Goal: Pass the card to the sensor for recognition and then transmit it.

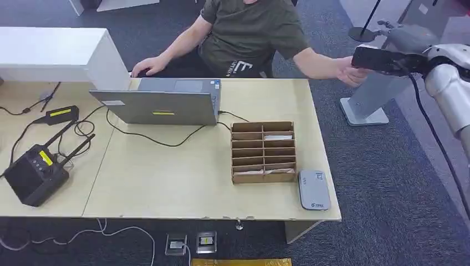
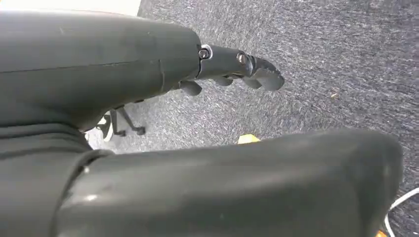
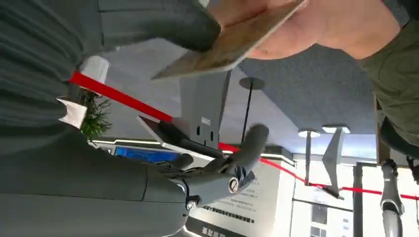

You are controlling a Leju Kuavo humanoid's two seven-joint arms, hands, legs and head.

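Observation:
My right hand reaches out past the table's far right corner, up against a seated person's hand. In the right wrist view a tan card is held by the person's hand, and one edge of it lies against my thumb. My dark fingers stand spread well away from the card. The grey card sensor lies flat at the table's front right corner. My left hand hangs over the carpet with nothing in it.
A cardboard slot box with cards stands beside the sensor. A laptop with cables sits mid-table, a black radio unit at the left. A white box is at the back left, a grey stand base right of the table.

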